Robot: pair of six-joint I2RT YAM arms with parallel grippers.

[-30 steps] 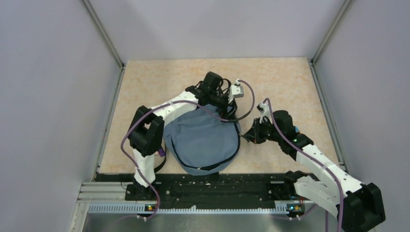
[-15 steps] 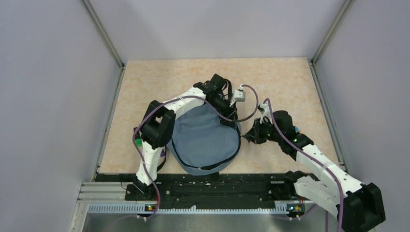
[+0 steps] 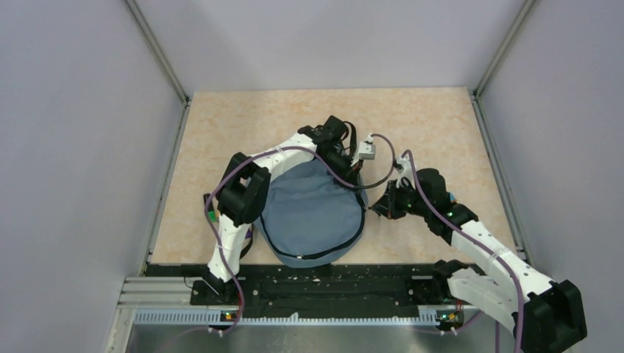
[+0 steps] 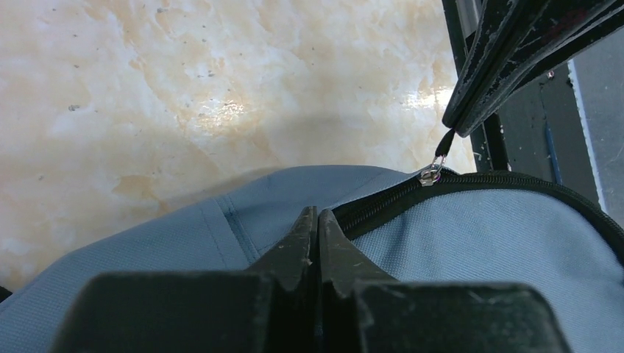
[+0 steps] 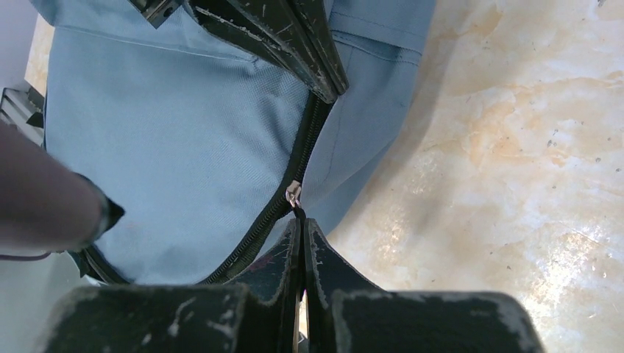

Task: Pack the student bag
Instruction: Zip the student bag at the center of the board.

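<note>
1. The student bag point(image 3: 309, 213), a large soft grey-blue fabric backpack with a black arched zipper point(image 5: 307, 143), lies flat on the beige marbled worktop point(image 3: 243, 132). It sits near the front edge, between the two arms.
2. A second ago the left fingers point(image 4: 309, 228) stood wide apart over the bag's far right edge. Now we see them pressed together with barely a sliver between them. Their tips nip the fabric right at the end of the zipper.
3. The right fingers point(image 5: 298, 235) have not stirred. They stay fully closed on the small black zip pull point(image 5: 298, 212) that hangs from the silver slider point(image 4: 430, 175), just beside the left fingers on the bag's right flank.
4. We judge that the bag is now anchored on one side of the slider and held by the pull on the other. That would let the zipper be drawn without dragging the cloth along. We cannot tell from here whether the run is meant to open or to close.
5. The bag looks almost round from above, so its long axis is our judgement. It seems to run from the near edge towards the far side, leaning slightly right. The rounded end, rimmed by the zipper's arch, points towards the arm bases, and the opposite end lies under the left wrist.
</note>
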